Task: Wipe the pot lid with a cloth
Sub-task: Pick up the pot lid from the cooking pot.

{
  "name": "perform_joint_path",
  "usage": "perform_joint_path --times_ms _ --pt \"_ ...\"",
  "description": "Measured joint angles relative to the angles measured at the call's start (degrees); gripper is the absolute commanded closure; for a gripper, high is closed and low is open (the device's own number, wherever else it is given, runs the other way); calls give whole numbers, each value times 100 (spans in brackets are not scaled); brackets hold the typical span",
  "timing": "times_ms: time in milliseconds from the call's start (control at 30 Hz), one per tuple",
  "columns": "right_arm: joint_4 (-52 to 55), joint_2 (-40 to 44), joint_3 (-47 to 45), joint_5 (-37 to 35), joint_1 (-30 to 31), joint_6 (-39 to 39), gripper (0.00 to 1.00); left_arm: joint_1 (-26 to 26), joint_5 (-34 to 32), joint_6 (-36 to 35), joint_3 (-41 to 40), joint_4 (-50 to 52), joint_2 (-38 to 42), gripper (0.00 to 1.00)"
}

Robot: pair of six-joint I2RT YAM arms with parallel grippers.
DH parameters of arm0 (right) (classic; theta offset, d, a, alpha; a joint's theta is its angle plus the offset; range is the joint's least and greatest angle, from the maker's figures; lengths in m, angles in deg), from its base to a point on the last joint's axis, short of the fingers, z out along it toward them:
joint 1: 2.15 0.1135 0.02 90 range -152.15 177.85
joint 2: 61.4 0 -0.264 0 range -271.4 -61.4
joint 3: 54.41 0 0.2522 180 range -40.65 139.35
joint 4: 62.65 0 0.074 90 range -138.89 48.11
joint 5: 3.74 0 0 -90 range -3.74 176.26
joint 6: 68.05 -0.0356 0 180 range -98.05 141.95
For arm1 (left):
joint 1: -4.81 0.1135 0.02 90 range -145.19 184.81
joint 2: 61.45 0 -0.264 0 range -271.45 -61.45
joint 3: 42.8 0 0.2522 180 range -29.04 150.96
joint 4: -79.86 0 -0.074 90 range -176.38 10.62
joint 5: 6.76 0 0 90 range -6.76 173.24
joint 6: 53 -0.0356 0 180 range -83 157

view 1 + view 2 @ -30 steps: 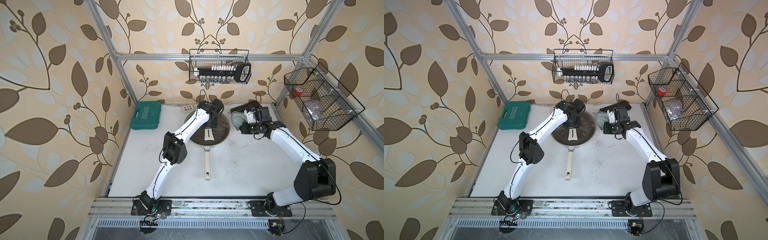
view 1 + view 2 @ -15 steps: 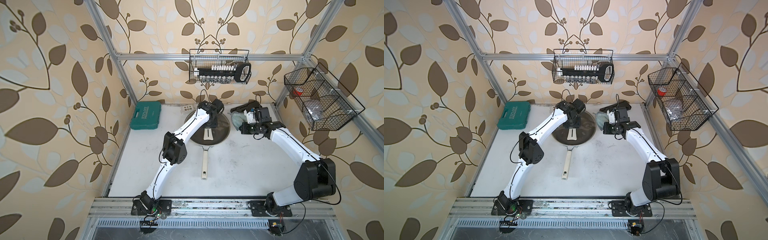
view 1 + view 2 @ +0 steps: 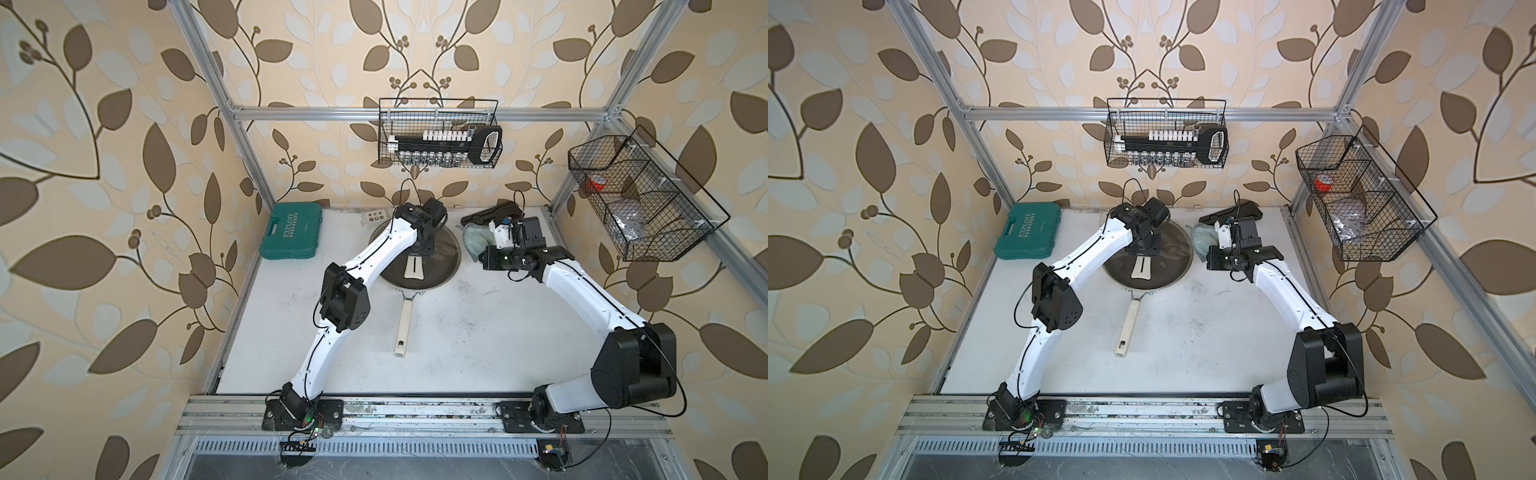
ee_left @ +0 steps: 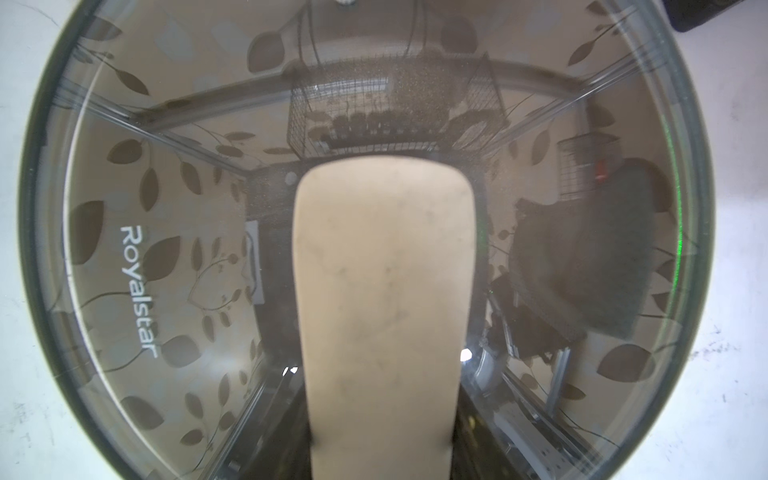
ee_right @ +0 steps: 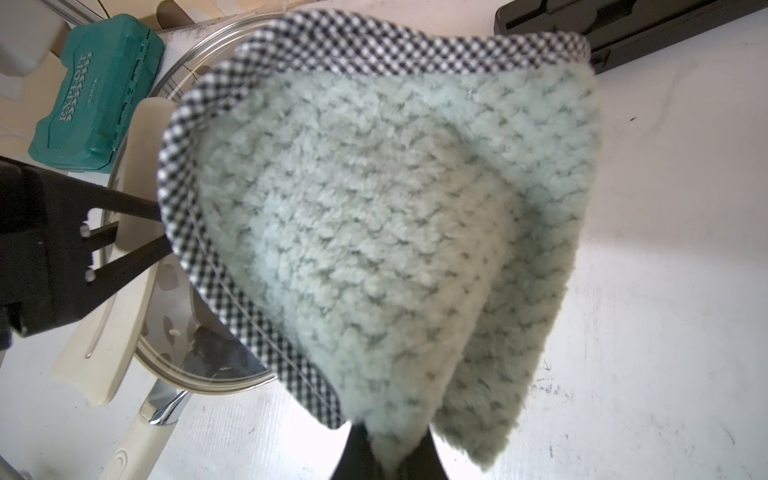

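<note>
The pot lid (image 3: 442, 262) (image 3: 1175, 259), clear glass with a metal rim, lies on a frying pan at the back middle of the table. My left gripper (image 3: 424, 250) (image 3: 1144, 248) reaches down from above and is shut on the lid's cream bar handle (image 4: 382, 291) (image 3: 414, 269). In the left wrist view the glass (image 4: 166, 208) fills the frame. Just right of the lid, my right gripper (image 5: 390, 461) (image 3: 483, 251) is shut on the grey-green cloth (image 5: 374, 228) (image 3: 476, 239) (image 3: 1206, 240). The cloth hangs folded, showing a checked border, and overlaps the lid's rim (image 5: 216, 370).
The pan's cream handle (image 3: 403, 328) points toward the front. A green tool case (image 3: 291, 230) lies at the back left and a black case (image 3: 488, 214) at the back right. Wire baskets hang on the back wall (image 3: 438, 139) and the right wall (image 3: 640, 199).
The pan's long handle has swung a little to the left under the lid. Both grippers have stayed shut, roughly where they were.
</note>
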Motion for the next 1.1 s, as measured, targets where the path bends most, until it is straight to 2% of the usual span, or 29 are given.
perform_joint_path --times_ms 267,600,700,933,1100 --pt "-35 131 -68 35 2 -20 100 0 -151 -127 -367 37 306 100" --pt "-74 273 -144 76 2 -37 100 68 -90 -358 -774 -103 1145 100" --pt "-92 339 -144 79 2 -37 100 212 229 -413 -1102 -363 1528 100" --pt "-98 511 -144 258 0 -13 100 1001 1572 -393 -2870 -1325 2756 100" --pt "-101 756 -144 551 0 50 100 1556 2151 -385 -3469 -1609 3106 100"
